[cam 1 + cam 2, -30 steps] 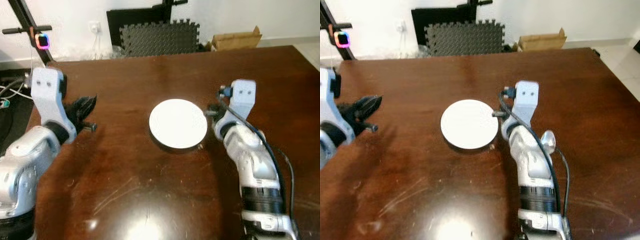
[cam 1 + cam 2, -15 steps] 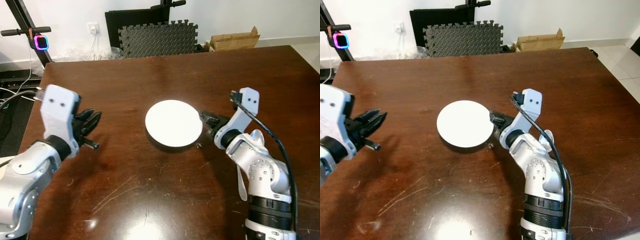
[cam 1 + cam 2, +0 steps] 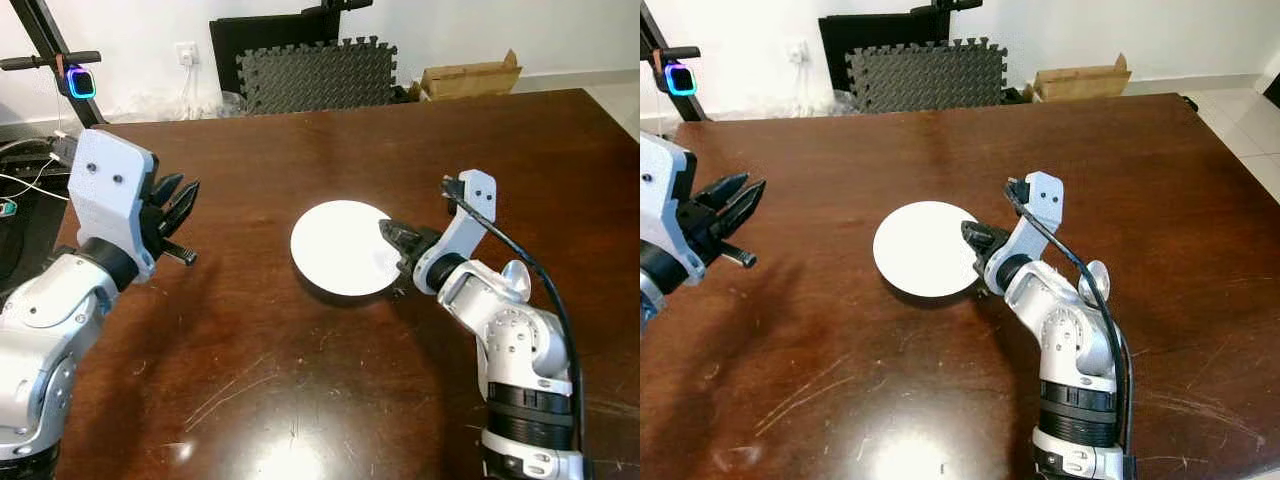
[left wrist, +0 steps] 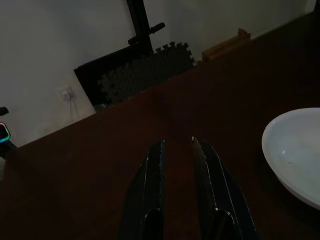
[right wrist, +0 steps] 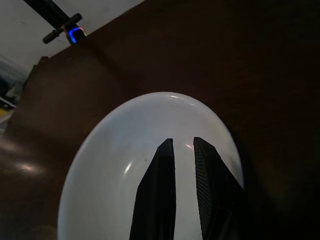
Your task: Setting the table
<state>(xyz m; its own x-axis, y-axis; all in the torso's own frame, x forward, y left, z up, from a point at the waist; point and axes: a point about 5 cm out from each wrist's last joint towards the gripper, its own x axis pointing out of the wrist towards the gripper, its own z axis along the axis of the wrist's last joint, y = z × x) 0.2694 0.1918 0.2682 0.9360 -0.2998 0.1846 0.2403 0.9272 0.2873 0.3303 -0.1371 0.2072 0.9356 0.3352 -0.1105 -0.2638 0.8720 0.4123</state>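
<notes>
Plate [image 3: 345,247] under right gripper [image 3: 392,232] (table)

Dark wood table [image 3: 300,380], one plate on it

White round plate [image 3: 340,245] lies flat near table centre; glossy top w/ light glare at near edge; faint scratches on the near part.

No text, label, brand, number or sign can be read anywhere in these views.
</notes>
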